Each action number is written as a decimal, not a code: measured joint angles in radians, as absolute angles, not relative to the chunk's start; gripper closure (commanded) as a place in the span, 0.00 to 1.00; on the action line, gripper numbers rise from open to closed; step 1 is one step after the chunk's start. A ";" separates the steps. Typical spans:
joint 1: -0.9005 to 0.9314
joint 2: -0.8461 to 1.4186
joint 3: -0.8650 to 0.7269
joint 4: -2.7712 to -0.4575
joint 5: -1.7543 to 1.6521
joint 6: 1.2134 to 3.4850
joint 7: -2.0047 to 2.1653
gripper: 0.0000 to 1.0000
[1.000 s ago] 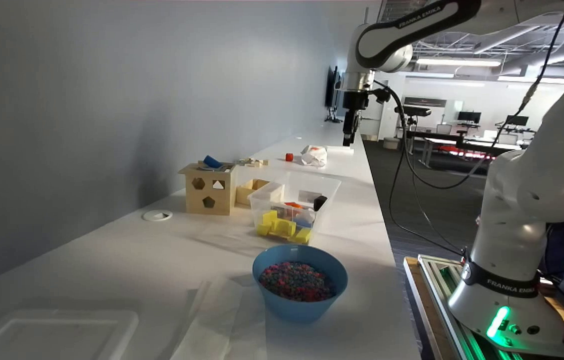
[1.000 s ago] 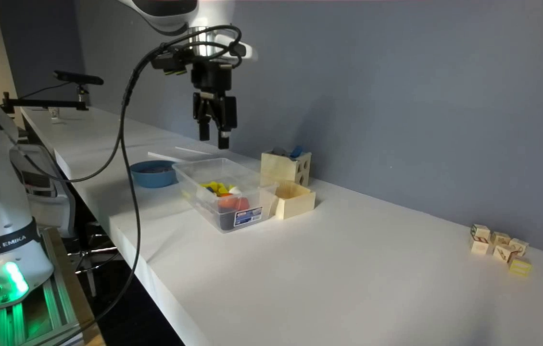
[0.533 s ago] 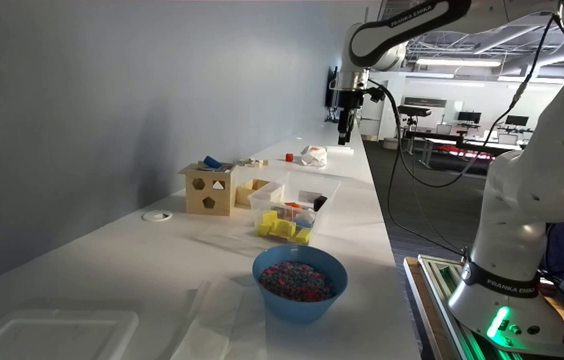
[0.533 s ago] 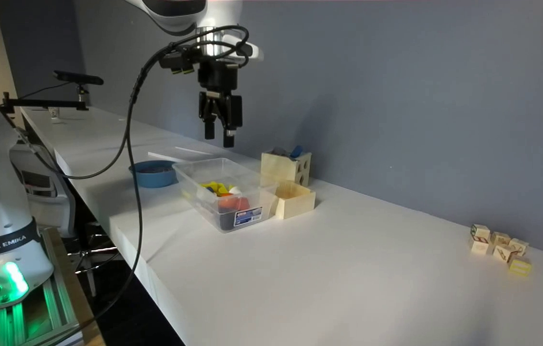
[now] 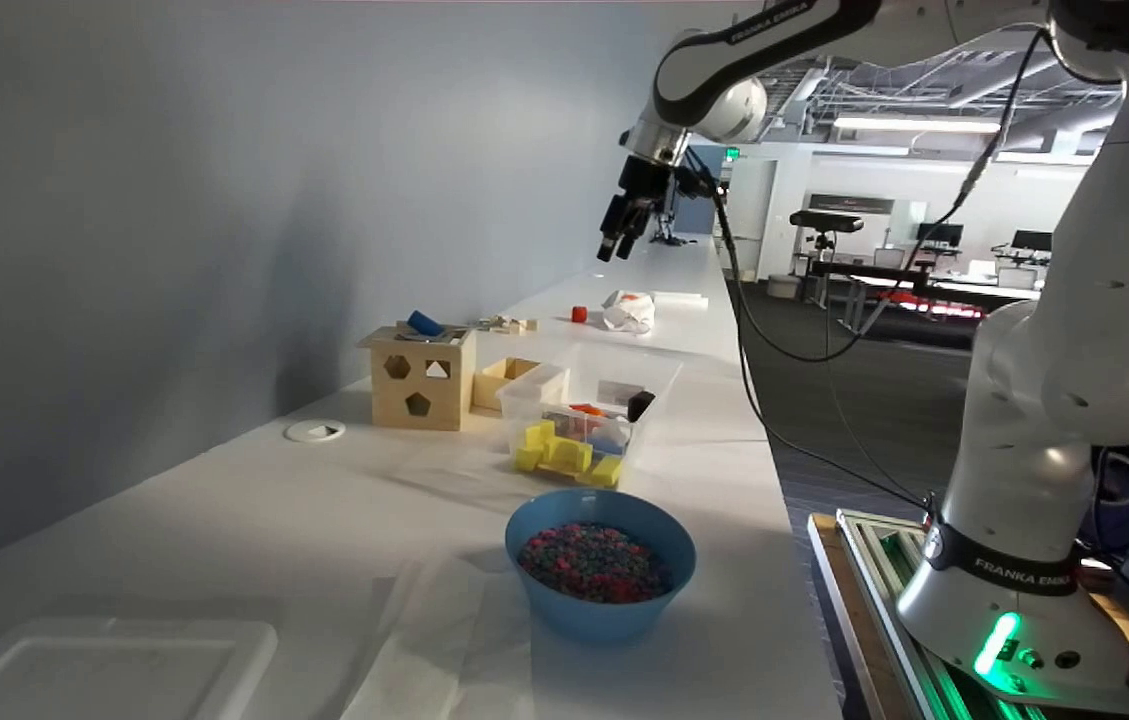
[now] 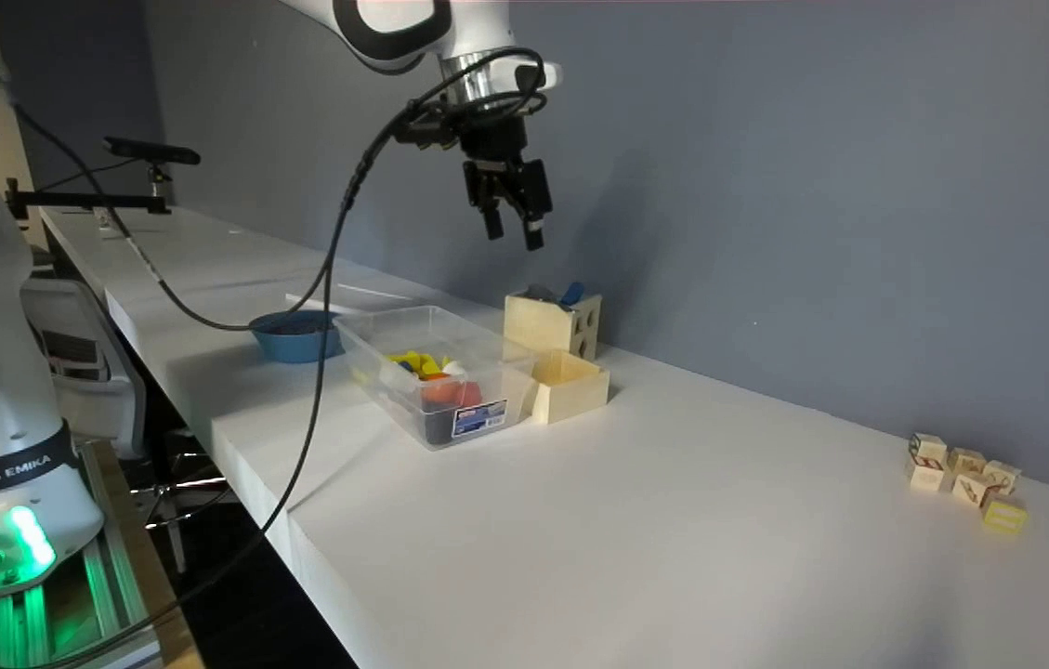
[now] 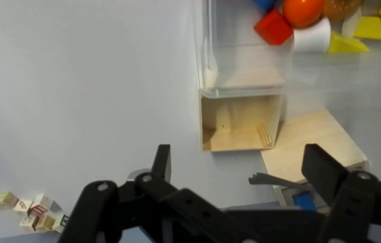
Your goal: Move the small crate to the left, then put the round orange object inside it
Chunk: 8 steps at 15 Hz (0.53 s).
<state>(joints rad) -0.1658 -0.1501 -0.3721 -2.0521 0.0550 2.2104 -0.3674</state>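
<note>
The small crate (image 6: 570, 398), pale wood and open-topped, stands upright against the clear bin, beside the taller holed cube. In the wrist view the crate (image 7: 232, 140) shows nothing loose inside, and the bin's rim covers part of its upper edge. The round orange object (image 7: 303, 11) lies inside the clear bin among other toys, cut off by the wrist view's top edge. High over the table my gripper (image 5: 614, 253) hangs tilted, open, with nothing between its fingers. From the wrist, the gripper (image 7: 238, 148) has its fingers spread wider than the crate, well above it.
The clear bin (image 6: 436, 437) holds yellow, red and white pieces. The holed wooden cube (image 5: 419, 385), with a blue piece on top, is by the wall. A blue bowl (image 5: 599, 620) is near the table edge. Several letter blocks (image 6: 928, 476) sit apart.
My gripper has swung toward the wall and risen slightly, tilting from vertical. It stays open. The crate, the bin and the other objects have not moved.
</note>
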 measured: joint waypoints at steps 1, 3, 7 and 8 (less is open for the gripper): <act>-0.158 -0.102 -0.359 -2.007 0.084 2.220 -0.371 0.00; -0.152 -0.009 -0.321 -1.921 0.114 2.220 -0.374 0.00; -0.156 0.085 -0.264 -1.845 0.115 2.210 -0.369 0.00; -0.159 0.085 -0.263 -1.845 0.115 2.210 -0.369 0.00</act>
